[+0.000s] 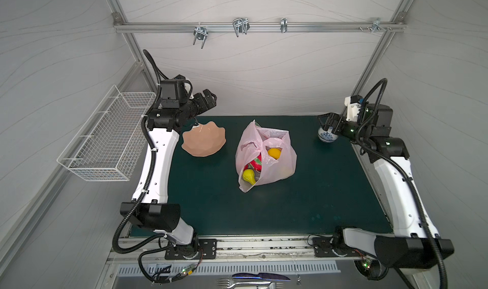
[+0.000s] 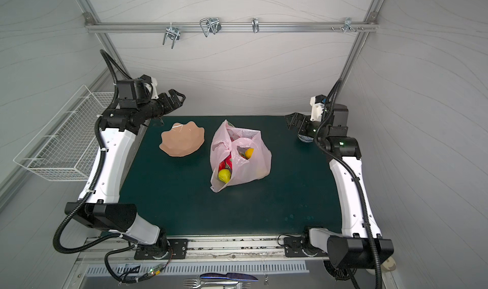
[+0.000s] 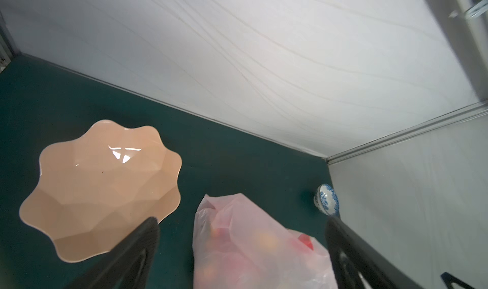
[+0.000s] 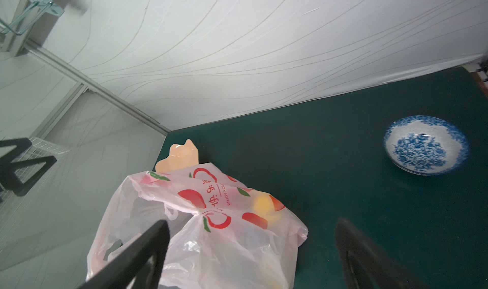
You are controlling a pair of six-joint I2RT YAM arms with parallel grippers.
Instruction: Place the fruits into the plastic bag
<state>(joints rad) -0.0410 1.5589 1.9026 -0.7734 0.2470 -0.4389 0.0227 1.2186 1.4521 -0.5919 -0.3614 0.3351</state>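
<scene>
You could make out most fruits (image 1: 274, 153) only as blurs through the plastic bag (image 1: 266, 168). It lay mid-way across the bench (image 1: 317, 195), well apart from the left gripper (image 1: 210, 99) and right gripper (image 1: 324, 121), both wide open and empty.

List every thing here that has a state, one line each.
plastic bag: slumped on the mat, mouth open
fruits: inside the bag; pear, lemon and a red piece showing
dish: upright, empty
bowl: upright, empty
left gripper: open, holding nothing
right gripper: open, holding nothing
</scene>
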